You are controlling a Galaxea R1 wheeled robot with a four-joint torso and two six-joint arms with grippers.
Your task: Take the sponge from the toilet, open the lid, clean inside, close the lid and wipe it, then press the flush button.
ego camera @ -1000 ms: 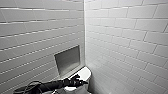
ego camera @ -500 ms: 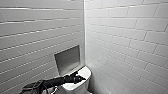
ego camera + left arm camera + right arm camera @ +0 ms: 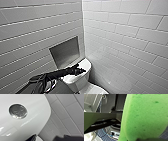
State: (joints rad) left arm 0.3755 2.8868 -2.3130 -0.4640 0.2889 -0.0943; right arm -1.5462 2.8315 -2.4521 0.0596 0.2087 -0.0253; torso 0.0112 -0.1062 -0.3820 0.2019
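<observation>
Left jaws unclear, farther over toilet [image 3: 86, 65] than before; right jaws tight on sponge [image 3: 146, 116].

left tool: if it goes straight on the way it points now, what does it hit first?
Most likely the toilet tank top. The left tool points down over it, and the flush button sits off to one side of that line, so probably bare ceramic beside the button. Depth is unclear.

slim black left arm [image 3: 56, 74] tapering to black pincer [image 3: 80, 70].
</observation>
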